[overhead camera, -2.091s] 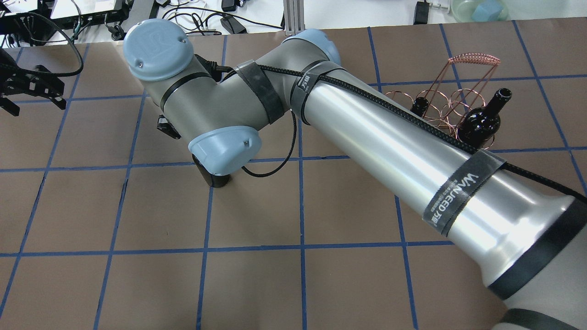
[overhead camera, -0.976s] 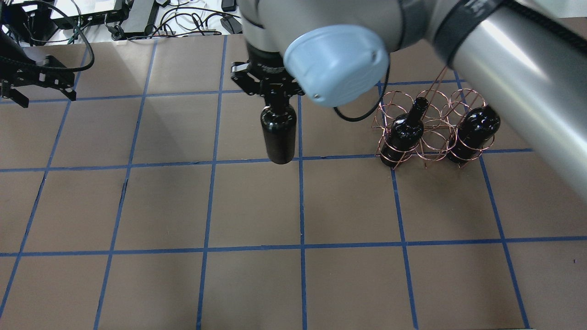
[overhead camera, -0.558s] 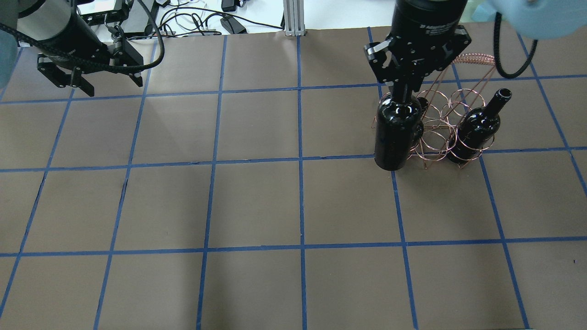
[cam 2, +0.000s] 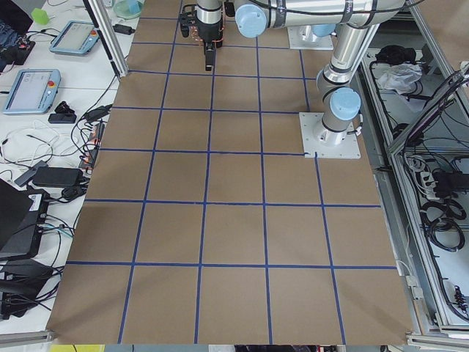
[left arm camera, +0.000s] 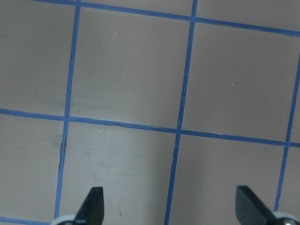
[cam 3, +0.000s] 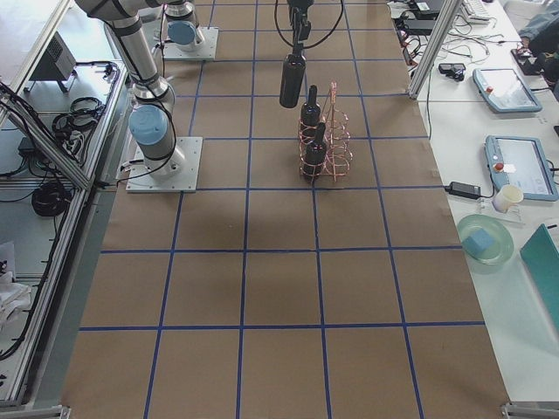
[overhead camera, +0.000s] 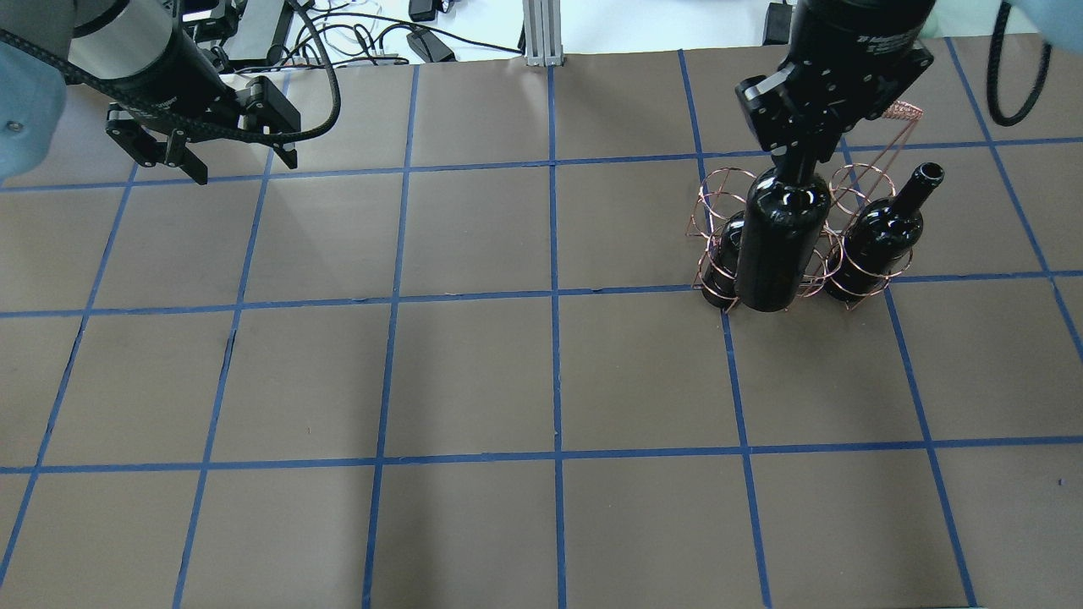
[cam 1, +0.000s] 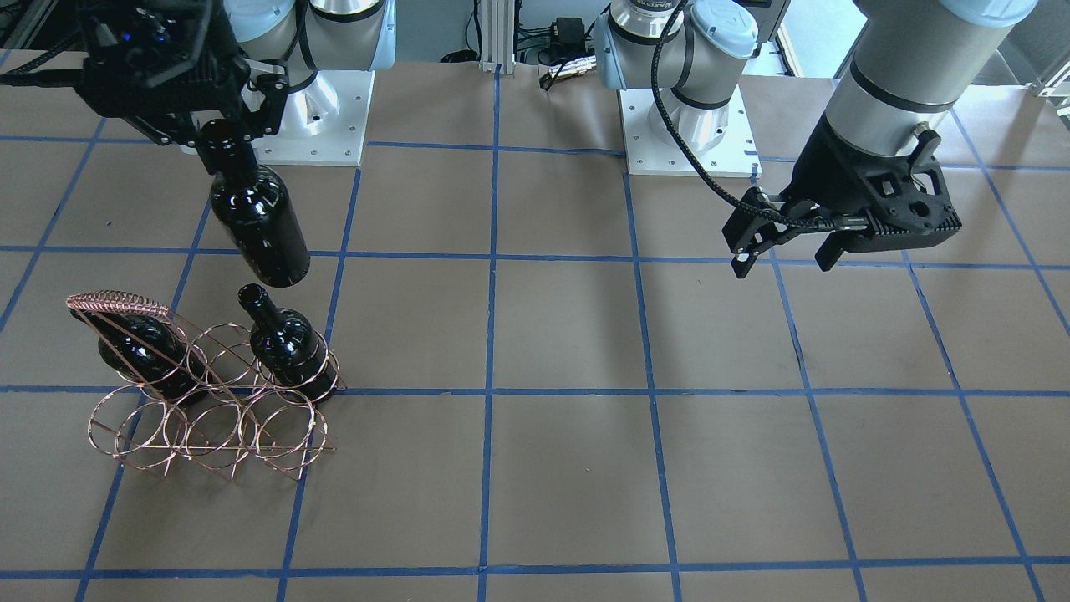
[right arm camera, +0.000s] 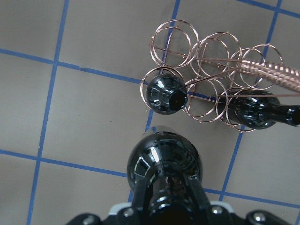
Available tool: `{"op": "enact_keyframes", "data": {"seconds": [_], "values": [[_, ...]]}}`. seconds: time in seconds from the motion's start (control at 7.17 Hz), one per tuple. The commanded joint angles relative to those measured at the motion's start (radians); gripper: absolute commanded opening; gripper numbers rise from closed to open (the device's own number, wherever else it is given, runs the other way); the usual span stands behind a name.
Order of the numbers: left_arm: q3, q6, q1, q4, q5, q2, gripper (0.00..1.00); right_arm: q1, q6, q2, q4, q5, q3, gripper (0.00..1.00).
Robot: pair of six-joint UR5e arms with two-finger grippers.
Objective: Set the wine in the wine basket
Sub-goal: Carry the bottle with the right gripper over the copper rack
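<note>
My right gripper [overhead camera: 802,161] is shut on the neck of a near-black wine bottle [overhead camera: 779,245] and holds it upright in the air, on the robot's side of the copper wire basket [overhead camera: 716,200]. The front-facing view shows the same gripper [cam 1: 216,140], bottle [cam 1: 261,224] and basket [cam 1: 209,435]. Two look-alike bottles stand in the basket's end rings [cam 1: 286,344] [cam 1: 140,351], and the ring between them is free. In the right wrist view the held bottle [right arm camera: 164,166] hangs short of the basket [right arm camera: 174,33]. My left gripper [overhead camera: 243,166] is open and empty at the far left.
The arms' white base plates [cam 1: 684,134] stand at the robot's edge of the table. Cables and devices [overhead camera: 372,38] lie beyond the far edge. The left wrist view shows its fingertips [left arm camera: 93,206] over bare brown tabletop with blue tape lines [left arm camera: 180,108].
My right gripper lifted the bottle from the table's middle left and carried it right to the basket, lately from its left end to its middle. My left arm moved inward a little.
</note>
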Motion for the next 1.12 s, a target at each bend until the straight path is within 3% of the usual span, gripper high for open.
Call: {"op": "enact_keyframes", "data": {"seconds": [0.0, 0.42, 0.7, 0.98], "values": [[-0.001, 0.005, -0.002, 0.000, 0.000, 0.012, 1.00, -0.136, -0.062, -0.018, -0.075, 0.029, 0.041, 0.00], [-0.001, 0.013, -0.008, -0.064, -0.001, 0.033, 1.00, -0.151, -0.067, -0.018, -0.259, 0.036, 0.132, 0.00], [-0.002, 0.014, -0.031, -0.069, -0.007, 0.038, 1.00, -0.203, -0.105, -0.010, -0.264, 0.107, 0.157, 0.00], [-0.011, 0.010, -0.078, -0.073, -0.006, 0.044, 1.00, -0.235, -0.096, -0.010, -0.269, 0.118, 0.172, 0.00]]}}
